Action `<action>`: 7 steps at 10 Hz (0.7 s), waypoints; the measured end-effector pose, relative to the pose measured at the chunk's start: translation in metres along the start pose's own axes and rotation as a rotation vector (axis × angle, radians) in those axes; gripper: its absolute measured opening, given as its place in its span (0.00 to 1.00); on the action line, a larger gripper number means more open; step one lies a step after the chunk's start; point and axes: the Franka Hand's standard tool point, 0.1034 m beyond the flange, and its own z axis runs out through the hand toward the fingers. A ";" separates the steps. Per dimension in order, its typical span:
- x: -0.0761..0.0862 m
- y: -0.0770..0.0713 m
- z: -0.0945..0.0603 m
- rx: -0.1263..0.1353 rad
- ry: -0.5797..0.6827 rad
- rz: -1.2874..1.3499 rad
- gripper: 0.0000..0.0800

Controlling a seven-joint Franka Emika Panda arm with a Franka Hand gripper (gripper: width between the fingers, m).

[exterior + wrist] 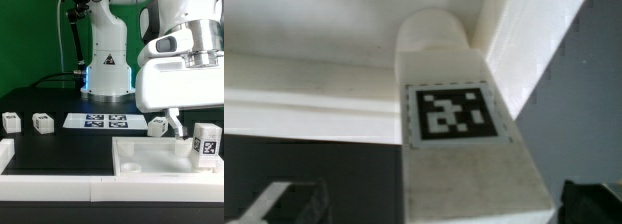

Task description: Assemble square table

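The square table's white slab (140, 157) lies hollow face up at the front, its rim (313, 85) also filling the wrist view. One white leg (452, 110) with a black-and-white tag stands upright in the slab's corner (206, 143), on the exterior view's right. My gripper (190, 133) hangs over that leg, open, with the leg between the fingers (274, 205) and a gap on each side. Three more tagged legs (10, 122) (42, 122) (158, 125) rest on the black worktop behind the slab.
The marker board (105, 121) lies flat behind the slab, in front of the arm's base (107, 75). A low white wall (50, 185) edges the front of the worktop.
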 end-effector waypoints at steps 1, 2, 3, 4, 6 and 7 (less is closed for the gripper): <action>-0.003 -0.001 0.001 0.002 -0.025 0.009 0.81; -0.002 -0.006 -0.006 0.011 -0.175 0.054 0.81; 0.009 -0.008 -0.009 0.012 -0.178 0.073 0.81; 0.005 -0.008 -0.007 0.012 -0.201 0.074 0.81; -0.005 -0.005 -0.004 0.015 -0.446 0.080 0.81; -0.001 -0.002 -0.001 0.017 -0.477 0.082 0.81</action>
